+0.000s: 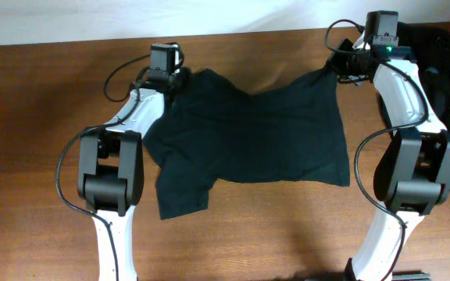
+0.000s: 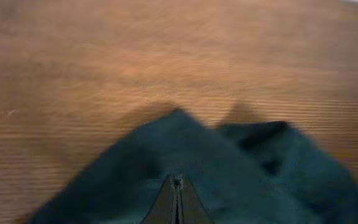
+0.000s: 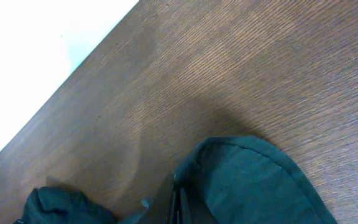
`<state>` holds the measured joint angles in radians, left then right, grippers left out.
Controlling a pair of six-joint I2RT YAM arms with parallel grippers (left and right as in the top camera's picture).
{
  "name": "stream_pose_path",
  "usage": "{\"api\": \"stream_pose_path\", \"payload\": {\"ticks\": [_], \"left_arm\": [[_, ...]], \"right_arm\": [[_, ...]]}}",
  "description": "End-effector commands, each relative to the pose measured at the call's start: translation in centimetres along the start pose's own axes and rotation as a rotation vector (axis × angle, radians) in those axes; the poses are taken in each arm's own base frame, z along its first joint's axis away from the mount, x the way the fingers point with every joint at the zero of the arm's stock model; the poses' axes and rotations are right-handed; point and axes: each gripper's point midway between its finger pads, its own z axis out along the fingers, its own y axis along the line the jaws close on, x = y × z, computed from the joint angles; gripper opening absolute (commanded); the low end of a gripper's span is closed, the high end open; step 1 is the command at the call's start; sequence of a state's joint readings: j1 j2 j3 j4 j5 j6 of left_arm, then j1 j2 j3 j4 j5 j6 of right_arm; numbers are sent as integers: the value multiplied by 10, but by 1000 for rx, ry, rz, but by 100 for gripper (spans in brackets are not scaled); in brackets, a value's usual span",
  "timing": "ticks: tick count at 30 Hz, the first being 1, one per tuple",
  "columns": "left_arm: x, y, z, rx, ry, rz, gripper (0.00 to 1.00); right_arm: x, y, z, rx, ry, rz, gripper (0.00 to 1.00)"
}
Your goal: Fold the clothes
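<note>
Shirt (image 1: 248,133), dark and short-sleeved, lay spread across the middle of the wooden table (image 1: 45,117). We had both arms stretched to its far edge, the left gripper (image 1: 180,78) at one corner and the right gripper (image 1: 341,69) at the other. Our wrist views showed what the overhead hid: each pair of fingers pressed together, but only the right on a pinch of cloth.
</note>
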<state>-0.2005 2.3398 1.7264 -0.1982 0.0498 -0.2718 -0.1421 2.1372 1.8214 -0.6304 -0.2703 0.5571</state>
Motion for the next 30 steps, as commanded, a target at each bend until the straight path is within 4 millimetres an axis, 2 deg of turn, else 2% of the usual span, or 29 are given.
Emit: {"api": "stream_pose_path", "payload": {"ticks": [1,10,17,21,24,30], "left_arm": [[1,10,6,20,13,8,1],[-6,12,8,29,-19,20,0],[-21,-10,5,142,-59,29,1],[-7,-18,1,187,28,21,0],[-7,-19,-10,171,103,21,0],[-45,-32,-53,160,142,74,0]], "right_arm": [[-2,-1,4,14,-11,-4,4],[1,-10,8,46,-11,1,4],[3,-13,13,51,-9,2,4],[5,-16,18,57,0,5,4],[6,-18,21,63,4,6,4],[11,-24,30,74,20,11,4]]}}
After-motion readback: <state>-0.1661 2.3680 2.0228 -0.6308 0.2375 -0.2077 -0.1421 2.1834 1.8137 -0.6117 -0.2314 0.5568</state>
